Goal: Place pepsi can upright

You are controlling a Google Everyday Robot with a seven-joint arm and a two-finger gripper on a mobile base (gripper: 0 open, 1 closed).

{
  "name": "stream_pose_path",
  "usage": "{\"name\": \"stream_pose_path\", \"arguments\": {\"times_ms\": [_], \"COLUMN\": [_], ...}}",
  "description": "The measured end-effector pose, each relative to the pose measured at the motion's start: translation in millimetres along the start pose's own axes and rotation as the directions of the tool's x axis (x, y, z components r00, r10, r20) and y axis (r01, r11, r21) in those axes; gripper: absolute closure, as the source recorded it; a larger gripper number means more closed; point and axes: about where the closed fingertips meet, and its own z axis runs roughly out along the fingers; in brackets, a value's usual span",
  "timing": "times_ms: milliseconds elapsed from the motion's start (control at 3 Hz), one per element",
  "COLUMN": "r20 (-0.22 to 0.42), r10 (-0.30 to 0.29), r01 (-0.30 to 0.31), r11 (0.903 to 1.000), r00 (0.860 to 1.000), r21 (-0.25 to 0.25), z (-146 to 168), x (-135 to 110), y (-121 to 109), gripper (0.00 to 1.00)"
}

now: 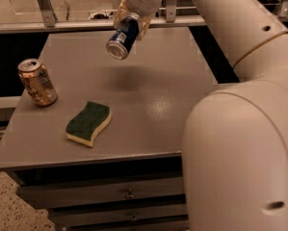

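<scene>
Steering clear of the orange-gold can [36,82] standing left of the sponge [88,123], the gripper [132,22] is pinching the pepsi can [123,36] aloft, tilted, beyond and right of the sponge. It is needing a swing to vertical before lowering gently onto the table [158,95]. Glossy metal cylinder; wavy green-over-yellow foam; smooth dark-blue aluminium, silver-ended; a matte grey top.

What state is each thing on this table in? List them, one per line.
pepsi can: held tilted in the air, not upright.
gripper: above the far side of the table, jaws shut on the pepsi can.
orange-gold can: standing upright near the left edge.
sponge: lying flat, green side up.
</scene>
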Motion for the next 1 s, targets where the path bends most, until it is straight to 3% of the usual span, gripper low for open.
{"name": "stream_pose_path", "arguments": {"times_ms": [333, 667, 1000], "r20": [-0.082, -0.189, -0.275], "r10": [-0.161, -0.282, -0.327], "r01": [0.169, 0.318, 0.389], "r11": [0.9803, 0.9275, 0.8962], "r00": [0.984, 0.941, 0.904], "r21": [0.103, 0.197, 0.213], "z": [-22, -38, -48], "x": [-10, -22, -10], "y": [11, 15, 12], "gripper": [1.0, 1.0, 1.0]}}
